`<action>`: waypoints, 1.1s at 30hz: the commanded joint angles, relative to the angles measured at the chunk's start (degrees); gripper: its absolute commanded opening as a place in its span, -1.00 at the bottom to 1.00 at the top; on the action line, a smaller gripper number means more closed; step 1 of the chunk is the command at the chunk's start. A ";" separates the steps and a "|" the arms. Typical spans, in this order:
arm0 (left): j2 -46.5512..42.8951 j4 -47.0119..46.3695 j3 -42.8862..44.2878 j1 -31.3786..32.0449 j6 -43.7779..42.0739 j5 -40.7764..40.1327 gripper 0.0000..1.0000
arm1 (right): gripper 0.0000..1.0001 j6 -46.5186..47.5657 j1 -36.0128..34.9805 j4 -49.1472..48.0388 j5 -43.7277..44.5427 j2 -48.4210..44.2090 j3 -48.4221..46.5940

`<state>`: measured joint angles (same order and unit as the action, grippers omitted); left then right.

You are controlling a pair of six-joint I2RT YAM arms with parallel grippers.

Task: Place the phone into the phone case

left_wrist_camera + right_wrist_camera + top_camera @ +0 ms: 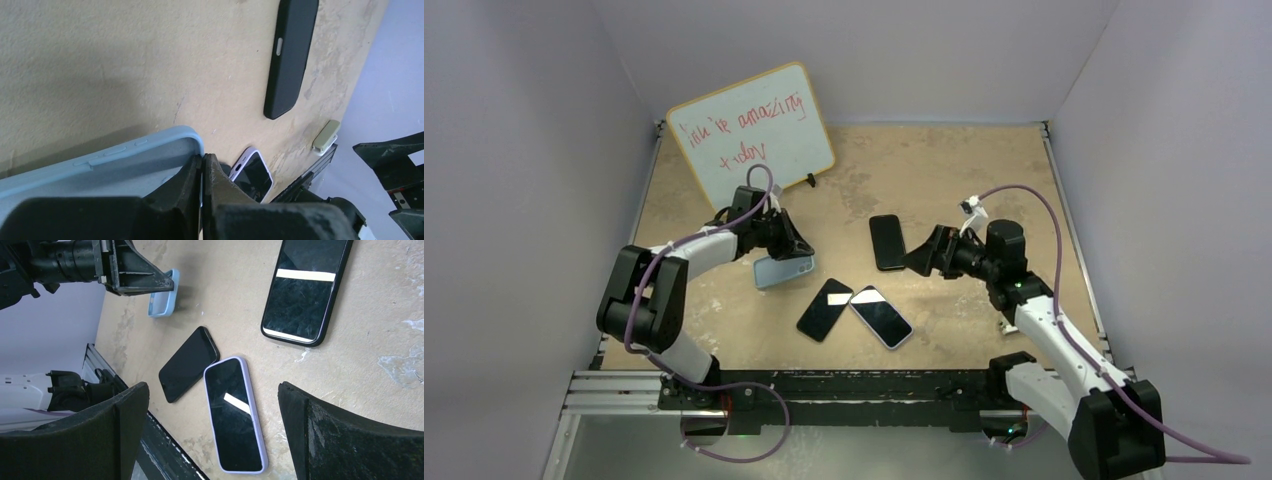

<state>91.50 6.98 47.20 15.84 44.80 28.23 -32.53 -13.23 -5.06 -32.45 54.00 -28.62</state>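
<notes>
A light blue phone case (782, 270) rests on the table left of centre, one end tipped up. My left gripper (792, 252) is shut on the case's thin side wall (197, 150), one finger inside it and one outside. A bare black phone (824, 309) lies in front of the case, with a lilac-cased phone (881, 316) beside it. Another black phone (887, 242) lies further back. My right gripper (919, 260) hovers open just right of that phone with nothing between its fingers. In the right wrist view the lilac-cased phone (235, 412) shows ahead of it.
A whiteboard (752, 135) with red writing leans at the back left, behind the left arm. A metal rail (824, 385) runs along the near table edge. Grey walls close in the table on three sides.
</notes>
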 commanded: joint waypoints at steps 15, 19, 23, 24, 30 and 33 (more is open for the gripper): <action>-10.09 19.28 5.32 1.60 -13.44 -9.34 0.53 | 0.94 -9.00 -12.93 1.53 7.98 -2.25 1.14; -14.79 22.04 1.75 4.71 -15.15 -10.72 0.55 | 0.93 -12.96 -20.23 -2.04 12.67 -2.25 2.79; -17.62 20.68 -1.51 9.82 -14.59 -11.57 0.56 | 0.90 -14.83 -24.98 -4.22 15.79 -1.57 4.66; -17.50 20.55 -1.77 11.19 -14.38 -12.54 0.56 | 0.89 -15.25 -25.91 -4.52 16.29 -1.41 5.09; -13.49 17.38 -2.20 17.70 -14.24 -14.55 0.56 | 0.86 -19.34 -31.27 -6.74 18.92 -1.62 7.66; -11.10 16.83 -0.88 20.72 -15.07 -17.14 0.60 | 0.85 -19.60 -33.18 -5.55 21.12 -2.65 7.86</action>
<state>78.19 26.52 45.10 33.47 31.77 15.00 -49.65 -44.29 -8.64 -15.75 52.84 -21.15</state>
